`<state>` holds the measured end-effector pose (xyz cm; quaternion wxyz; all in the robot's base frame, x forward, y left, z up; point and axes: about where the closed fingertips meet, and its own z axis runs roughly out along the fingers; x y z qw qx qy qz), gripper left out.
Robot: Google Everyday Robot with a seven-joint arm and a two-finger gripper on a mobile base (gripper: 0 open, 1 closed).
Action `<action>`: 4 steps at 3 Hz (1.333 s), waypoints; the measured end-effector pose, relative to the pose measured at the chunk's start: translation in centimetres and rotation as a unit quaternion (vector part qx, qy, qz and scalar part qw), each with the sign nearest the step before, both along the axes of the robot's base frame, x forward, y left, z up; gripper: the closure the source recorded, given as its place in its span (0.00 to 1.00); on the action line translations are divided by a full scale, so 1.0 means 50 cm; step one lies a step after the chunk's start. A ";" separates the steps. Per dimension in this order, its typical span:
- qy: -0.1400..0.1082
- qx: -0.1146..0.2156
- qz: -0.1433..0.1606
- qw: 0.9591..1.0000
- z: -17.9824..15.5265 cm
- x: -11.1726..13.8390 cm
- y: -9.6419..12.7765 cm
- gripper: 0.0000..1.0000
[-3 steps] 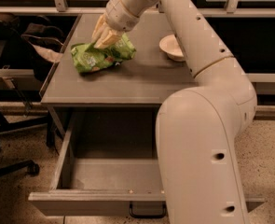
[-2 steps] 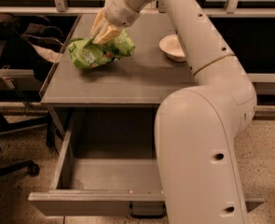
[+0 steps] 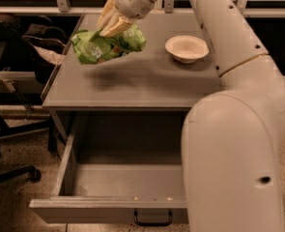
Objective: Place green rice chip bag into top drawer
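The green rice chip bag (image 3: 106,46), crumpled bright green foil with white and reddish patches, hangs in the air above the left part of the grey cabinet top (image 3: 147,81), casting a shadow below it. My gripper (image 3: 112,24) is shut on the bag's upper edge, its cream fingers (image 3: 114,28) pinching it from above. The top drawer (image 3: 108,197) stands pulled open below the cabinet top. Its inside shows bare, and its dark handle (image 3: 152,219) is at the front centre. My arm hides the drawer's right part.
A cream round bowl (image 3: 187,48) sits on the cabinet top at the right. My white arm (image 3: 238,144) fills the right foreground. An office chair base (image 3: 11,170) and dark bags (image 3: 35,40) stand left of the cabinet.
The gripper has lifted the green bag off the cabinet top and carried it up. The drawer and bowl have not moved.
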<state>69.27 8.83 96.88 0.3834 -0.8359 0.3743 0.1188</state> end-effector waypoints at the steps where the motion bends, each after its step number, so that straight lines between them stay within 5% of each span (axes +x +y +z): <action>1: -0.003 0.003 0.005 1.000 0.003 -0.034 -0.029 1.00; 4: 0.018 0.013 0.005 1.000 -0.062 -0.191 -0.129 1.00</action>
